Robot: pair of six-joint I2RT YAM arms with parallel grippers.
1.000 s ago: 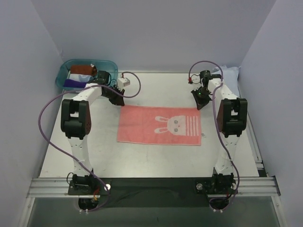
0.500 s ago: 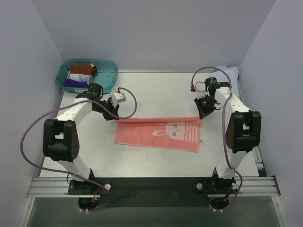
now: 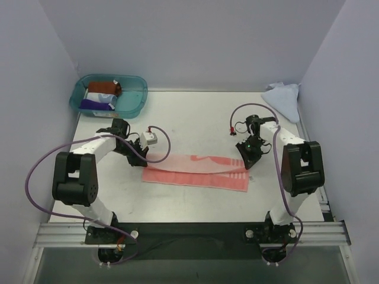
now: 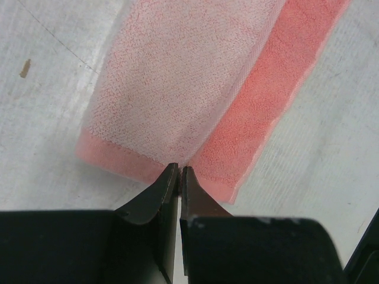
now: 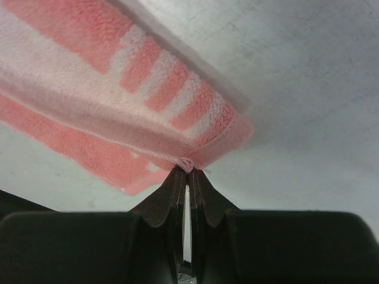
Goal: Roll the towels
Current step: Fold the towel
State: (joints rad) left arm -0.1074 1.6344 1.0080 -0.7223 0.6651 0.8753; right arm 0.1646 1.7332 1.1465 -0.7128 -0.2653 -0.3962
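The pale pink towel (image 3: 195, 171) lies across the middle of the table, its far edge lifted and folded toward the near edge. My left gripper (image 3: 144, 161) is shut on the towel's far left corner; in the left wrist view the corner (image 4: 177, 168) is pinched between the jaws (image 4: 179, 171). My right gripper (image 3: 246, 164) is shut on the far right corner, seen bunched at the fingertips (image 5: 187, 168) in the right wrist view, with the striped towel end (image 5: 148, 106) hanging above. The light blue towel (image 3: 283, 99) lies crumpled at the back right.
A teal plastic tub (image 3: 109, 96) with several cloth items stands at the back left. Purple cables loop from both arms. Walls close in the left, back and right sides.
Both grippers have pulled the pink towel's far edge toward the near side, folding the towel from a full flat rectangle into a narrow strip.
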